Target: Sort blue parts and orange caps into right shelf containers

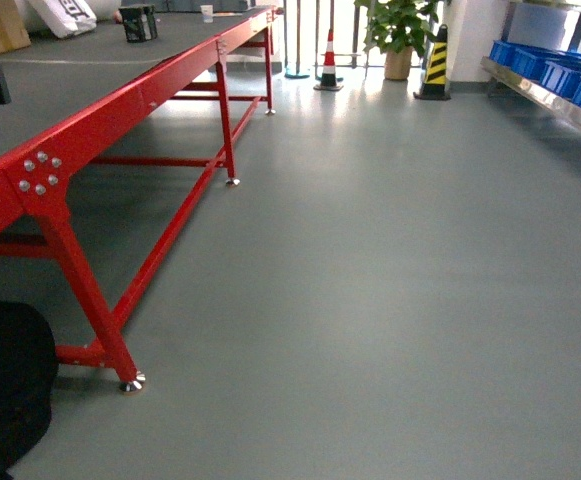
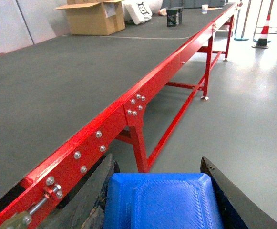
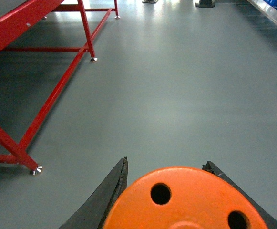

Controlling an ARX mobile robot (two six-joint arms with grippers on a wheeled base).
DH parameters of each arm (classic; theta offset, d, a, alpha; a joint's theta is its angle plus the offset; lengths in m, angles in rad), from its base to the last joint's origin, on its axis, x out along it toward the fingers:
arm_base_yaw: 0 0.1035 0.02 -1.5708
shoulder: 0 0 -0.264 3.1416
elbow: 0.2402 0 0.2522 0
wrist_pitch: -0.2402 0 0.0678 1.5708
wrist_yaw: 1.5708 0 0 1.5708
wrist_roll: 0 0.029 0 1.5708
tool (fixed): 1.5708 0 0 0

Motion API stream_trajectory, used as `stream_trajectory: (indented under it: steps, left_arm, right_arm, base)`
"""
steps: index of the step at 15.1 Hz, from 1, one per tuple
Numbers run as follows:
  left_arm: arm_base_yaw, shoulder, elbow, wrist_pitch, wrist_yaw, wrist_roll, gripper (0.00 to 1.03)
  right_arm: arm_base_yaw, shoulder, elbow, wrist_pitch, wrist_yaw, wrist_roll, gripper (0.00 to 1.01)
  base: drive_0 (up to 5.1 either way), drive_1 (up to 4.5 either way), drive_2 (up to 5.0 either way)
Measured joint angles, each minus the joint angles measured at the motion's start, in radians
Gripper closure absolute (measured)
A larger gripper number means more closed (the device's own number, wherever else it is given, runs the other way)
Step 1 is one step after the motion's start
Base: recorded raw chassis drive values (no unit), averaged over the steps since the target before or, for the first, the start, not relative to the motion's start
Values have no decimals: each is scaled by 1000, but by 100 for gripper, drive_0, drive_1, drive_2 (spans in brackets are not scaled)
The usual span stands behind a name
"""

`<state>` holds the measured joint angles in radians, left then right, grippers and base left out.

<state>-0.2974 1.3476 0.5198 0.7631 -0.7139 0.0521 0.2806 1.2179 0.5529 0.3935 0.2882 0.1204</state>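
Note:
In the left wrist view my left gripper [image 2: 159, 167] is shut on a blue part [image 2: 162, 202], a ribbed blue plastic block that fills the gap between the two dark fingers. The right wrist view shows my right gripper [image 3: 166, 164] shut on an orange cap [image 3: 186, 202], whose flat round face with dark holes points at the camera. Bright blue containers [image 1: 555, 68] sit on the silvery right shelf [image 1: 545, 97] at the far right of the head view, well away across the floor. Neither gripper appears in the head view.
A long red-framed conveyor table [image 1: 120, 120] with a dark belt runs along the left. On its far end stand a cardboard box [image 2: 94, 16] and a small dark container [image 1: 139, 22]. Traffic cones [image 1: 328, 62] and a potted plant [image 1: 400, 35] stand at the back. Grey floor [image 1: 370, 280] lies between table and shelf.

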Motion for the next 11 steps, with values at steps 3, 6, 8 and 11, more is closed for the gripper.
stream_trajectory:
  steps: [3,6,8,11]
  left_arm:
    - [0,0,0,-4,0,0,62]
    - [0,0,0,-3,0,0,62]
    - [2,0,0,-2,0,0,62]
    - [1,0,0,-2,0,0,62]
  right_arm:
    - [0,0,0,-3,0,0,59]
    - [0,0,0,-5,0,0,59]
    - [1,0,0,-6,0,0,59]
    - [0,0,0,-5,0,0,59]
  base:
    - [4,396,-388]
    - [-1,391,-393]
    - [-6,386,-399]
    - [-2,406,-409]
